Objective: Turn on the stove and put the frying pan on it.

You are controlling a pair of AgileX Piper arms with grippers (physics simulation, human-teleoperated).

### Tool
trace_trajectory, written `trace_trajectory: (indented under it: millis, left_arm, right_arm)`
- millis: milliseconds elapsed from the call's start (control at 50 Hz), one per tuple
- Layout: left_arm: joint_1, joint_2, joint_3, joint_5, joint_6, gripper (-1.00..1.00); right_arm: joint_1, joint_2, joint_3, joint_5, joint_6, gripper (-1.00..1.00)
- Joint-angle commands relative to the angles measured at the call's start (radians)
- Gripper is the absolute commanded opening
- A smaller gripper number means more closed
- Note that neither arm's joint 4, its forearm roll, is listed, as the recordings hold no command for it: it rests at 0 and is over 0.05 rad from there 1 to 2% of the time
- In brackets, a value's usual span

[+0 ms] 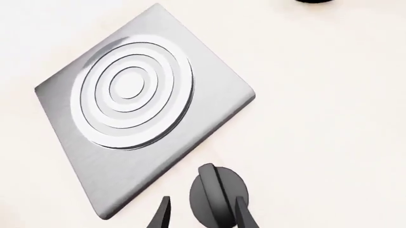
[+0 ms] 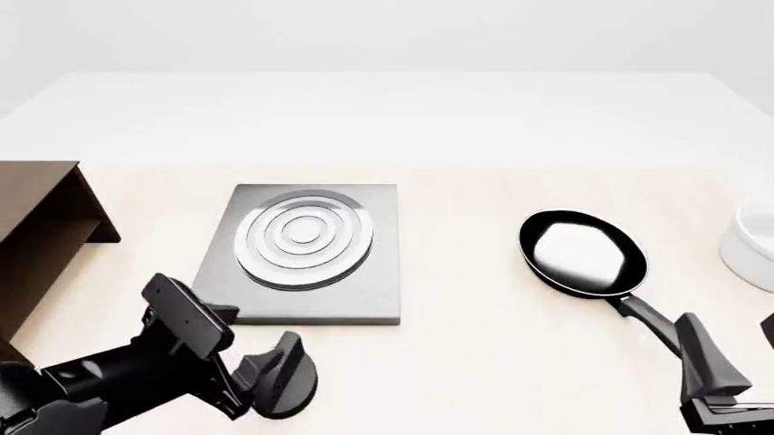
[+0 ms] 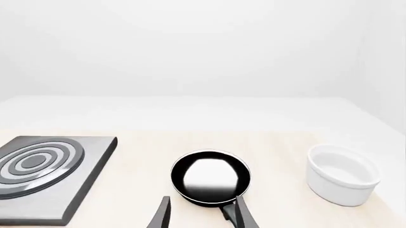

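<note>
- Knob [image 1: 219, 194] first, from the left wrist view: your left end effector [image 1: 203, 213] has its fingers spread, one fingertip on each side of the black oval knob with the ridge between them. I can't tell if either finger touches it. The stove [image 1: 142, 137] plate with its ring burner sits just past the knob, and nothing is on it.
- Front view: the knob sits on the table [image 2: 484, 362] just off the near edge of the stove, with the left end effector [image 2: 272, 376] right at it. The frying pan [image 2: 583, 254] is well apart from the stove, off to its right, flat on the table with its handle running toward your right arm. The right end effector [image 2: 726, 362] hovers near the handle tip. There's a white bowl [image 2: 752, 245] further right and a brown cabinet [image 2: 43, 236] on the left.
- Right wrist view: the right end effector [image 3: 203, 213] is open, holding nothing, with the pan handle just inside one fingertip.
- My take: nothing is finished yet. You look set to turn the knob, and I can't tell from it whether the stove is on. After that you've got the whole pan grab, lift and placement on the burner left.
</note>
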Motion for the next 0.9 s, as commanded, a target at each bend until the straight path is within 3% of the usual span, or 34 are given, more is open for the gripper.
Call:
trace_trajectory:
  millis: [20, 180, 200, 240, 280, 320, 360, 380, 440, 480, 720, 740, 780, 860, 900]
  left_arm:
    - [-0.016, -0.186, -0.071, 0.151, -0.042, 1.0]
    - [0.104, -0.33, -0.109, 0.198, -0.027, 1.0]
    - [0.129, -0.348, -0.13, 0.197, -0.088, 1.0]
    - [0.158, -0.337, -0.126, 0.174, -0.078, 1.0]
    - [0.203, -0.346, -0.137, 0.148, -0.124, 1.0]
    - [0.25, -0.386, -0.143, 0.133, -0.092, 1.0]
    - [0.274, -0.406, -0.157, 0.134, -0.112, 1.0]
    - [0.335, -0.406, -0.162, 0.118, -0.062, 1.0]
    - [0.393, -0.451, -0.175, 0.094, -0.079, 1.0]
    - [0.413, -0.431, -0.154, 0.045, -0.04, 1.0]
    - [0.52, -0.587, -0.064, -0.067, -0.14, 1.0]
    - [0.523, -0.572, -0.048, -0.083, -0.188, 1.0]
    - [0.548, -0.627, 0.002, -0.121, -0.139, 1.0]
    - [0.571, -0.632, 0.067, -0.176, -0.182, 1.0]
    - [0.592, -0.662, 0.143, -0.224, -0.186, 1.0]
  right_arm:
    - [0.0, 0.004, -0.013, 0.006, -0.001, 1.0]
    - [-0.001, -0.005, -0.005, 0.006, -0.001, 1.0]
    - [-0.001, -0.005, -0.004, 0.005, -0.001, 1.0]
    - [0.0, -0.005, -0.003, 0.005, -0.002, 1.0]
    - [0.001, -0.006, -0.004, 0.007, -0.002, 1.0]
    - [0.0, -0.007, -0.004, 0.008, -0.001, 1.0]
    - [0.0, 0.005, -0.027, 0.019, -0.001, 1.0]
    - [0.0, 0.006, -0.023, 0.014, -0.002, 1.0]
    - [0.001, 0.007, -0.026, 0.016, -0.002, 1.0]
    - [0.0, -0.006, -0.006, 0.008, -0.001, 1.0]
    - [0.0, 0.022, -0.029, 0.006, 0.001, 1.0]
    - [0.0, 0.008, -0.011, 0.002, 0.001, 1.0]
    - [0.0, 0.017, -0.03, 0.011, 0.0, 1.0]
    - [-0.001, 0.016, -0.024, 0.007, 0.002, 1.0]
    - [0.0, 0.007, -0.005, -0.003, 0.003, 1.0]
